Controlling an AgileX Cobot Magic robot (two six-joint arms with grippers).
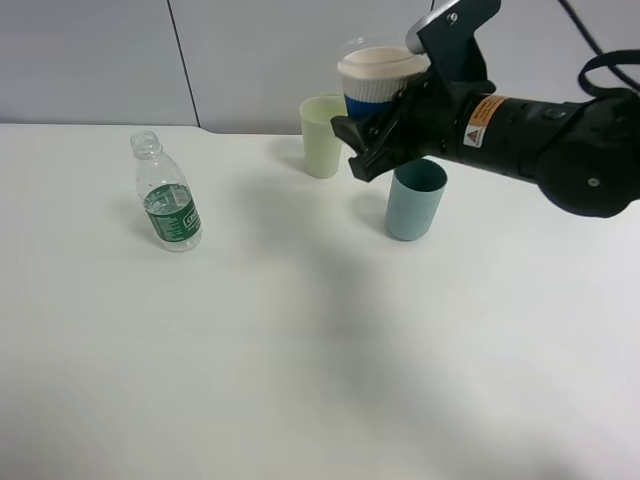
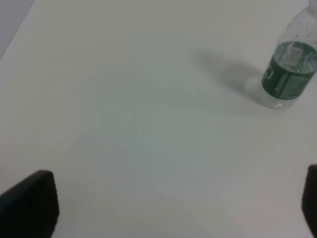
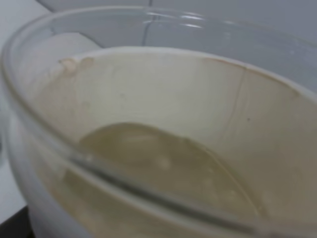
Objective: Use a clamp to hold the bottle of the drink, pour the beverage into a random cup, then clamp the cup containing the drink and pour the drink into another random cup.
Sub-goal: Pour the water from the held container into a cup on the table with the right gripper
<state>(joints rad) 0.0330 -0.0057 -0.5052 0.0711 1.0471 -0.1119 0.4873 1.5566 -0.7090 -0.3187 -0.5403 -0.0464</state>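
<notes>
My right gripper (image 1: 372,140) is shut on a white paper cup with a blue band (image 1: 380,80) and holds it in the air at the back, above and between a pale green cup (image 1: 322,137) and a blue-grey cup (image 1: 415,200). The right wrist view looks into the held cup (image 3: 163,99); it is tilted, with pale liquid (image 3: 163,168) inside. The clear bottle with a green label (image 1: 167,205) stands upright and uncapped at the left, and also shows in the left wrist view (image 2: 290,74). My left gripper (image 2: 168,208) is open and empty, well short of the bottle.
The white table (image 1: 300,350) stretches wide in front of the cups and bottle. A grey wall (image 1: 250,50) runs along its back edge. The right arm (image 1: 560,140) reaches in from the right over the blue-grey cup.
</notes>
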